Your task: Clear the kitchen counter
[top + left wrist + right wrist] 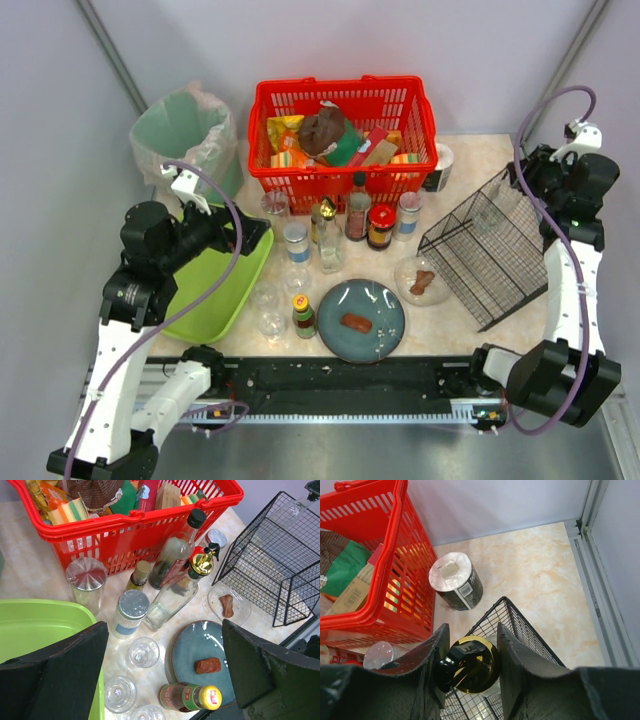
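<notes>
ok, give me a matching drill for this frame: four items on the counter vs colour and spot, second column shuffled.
Column A
1 plate
2 basket
3 tray
4 wire rack

Column B
a black, far right
b red, back centre
c lime green, far left
d blue-grey, front centre

Pairs: 1-d, 2-b, 3-c, 4-a

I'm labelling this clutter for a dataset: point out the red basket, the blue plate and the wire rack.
red basket [290, 182], top external view, front wall.
blue plate [386, 304], top external view, bare right part.
wire rack [492, 252], top external view, sloping mesh side.
</notes>
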You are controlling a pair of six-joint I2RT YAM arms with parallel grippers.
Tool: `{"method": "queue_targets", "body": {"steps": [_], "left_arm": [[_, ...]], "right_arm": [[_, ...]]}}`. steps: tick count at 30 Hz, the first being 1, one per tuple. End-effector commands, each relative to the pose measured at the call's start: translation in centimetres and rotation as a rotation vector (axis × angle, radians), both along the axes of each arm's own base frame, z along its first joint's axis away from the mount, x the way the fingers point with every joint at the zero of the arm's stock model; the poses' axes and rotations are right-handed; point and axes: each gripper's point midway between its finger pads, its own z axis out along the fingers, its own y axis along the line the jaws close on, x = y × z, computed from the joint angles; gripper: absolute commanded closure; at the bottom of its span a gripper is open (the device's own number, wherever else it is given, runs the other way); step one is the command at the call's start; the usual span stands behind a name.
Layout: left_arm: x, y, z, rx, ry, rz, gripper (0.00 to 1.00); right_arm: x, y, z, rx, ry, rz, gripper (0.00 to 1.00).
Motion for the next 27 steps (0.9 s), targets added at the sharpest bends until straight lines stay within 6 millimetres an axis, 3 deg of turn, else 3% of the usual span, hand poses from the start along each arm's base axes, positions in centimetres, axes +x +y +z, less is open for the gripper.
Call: {"method": "queue_targets", "body": {"steps": [1,5,6,9,22,24,27], "left_arm": [[0.4,-0.3,1.0,-0.024,-0.035,-0.009,0.02],[0.4,-0.3,1.0,-0.025,-0.037,-0.011,0.02],[0.4,-0.3,1.0,-0.025,-0.034,-0.012,0.02],[0.4,-0.3,1.0,-0.025,-0.035,-0.012,0.02],[0.5,-0.4,1.0,-0.023,-0.033,-0.014,0.02],[0.4,-0.4,1.0,-0.023,-0.035,-0.016,0.02],[0.4,-0.4,1.0,-0.023,-0.034,-0.016,0.02]], "right_arm": [[0.5,-0.7,6.1,-0.06,-0.186,-0.017,0.93],[0.7,-0.8,5.9,-0.058,-0.18,-0.018,0.79],[0.7,-0.8,5.8,-0.057,-0.177,-0.02,0.63],[0.4,-0.7,5.8,-0.055,-0.174,-0.02,0.42],[-2.8,-1.5,9.9,-0.033,-0.129,-0.145,0.13],[-3.7,-0.9,11.1,-0.013,-0.133,-0.135,0.12],[-4.9,2.1,13.0,0.061,-0.124,-0.015,0.12]]}}
